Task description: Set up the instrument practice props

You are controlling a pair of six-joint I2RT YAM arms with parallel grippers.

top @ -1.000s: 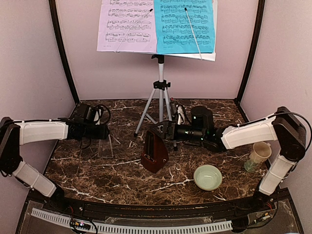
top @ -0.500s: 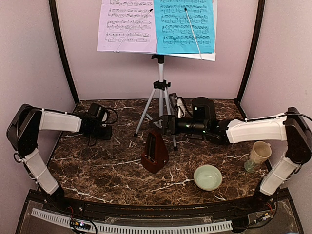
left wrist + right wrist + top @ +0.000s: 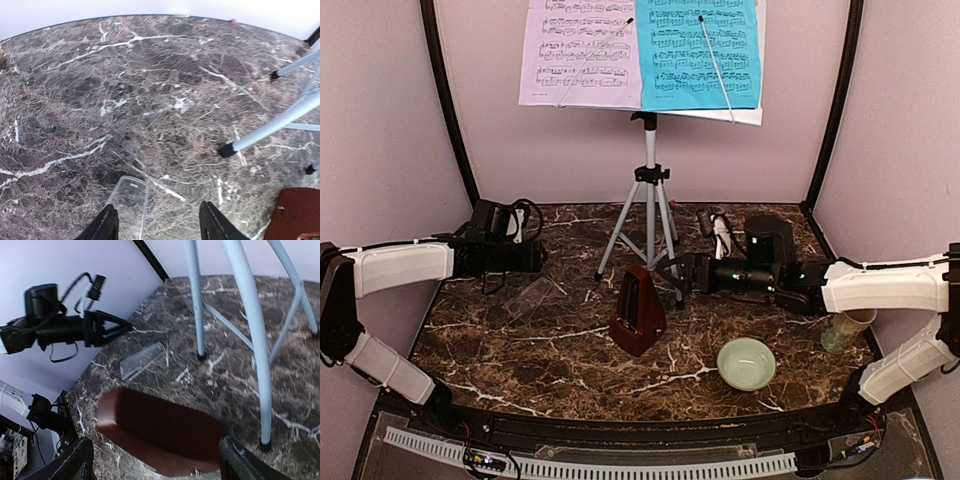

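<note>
The silver tripod music stand [image 3: 650, 205] stands at the back with a lavender page [image 3: 582, 52] and a cyan page [image 3: 700, 52] on its desk. The dark reddish-brown metronome [image 3: 638, 315] stands uncovered in front of the tripod. Its clear cover [image 3: 535, 295] lies flat on the marble to the left. My left gripper [image 3: 542, 258] hovers open just behind the cover. In the left wrist view the cover [image 3: 130, 200] lies near the left finger, ungripped, between the open left gripper [image 3: 160, 225] tips. My right gripper [image 3: 686, 273] is open, right of the metronome [image 3: 160, 432], apart from it.
A pale green bowl [image 3: 747, 363] sits at the front right and a cream mug [image 3: 848, 325] beside the right arm. Tripod legs [image 3: 270, 132] spread over the back middle of the marble table [image 3: 550, 350]. Walls close in at the left, back and right.
The right gripper has drawn back to the right, away from the metronome. The left gripper has risen a little and widened; the clear cover now lies flat on the table.
</note>
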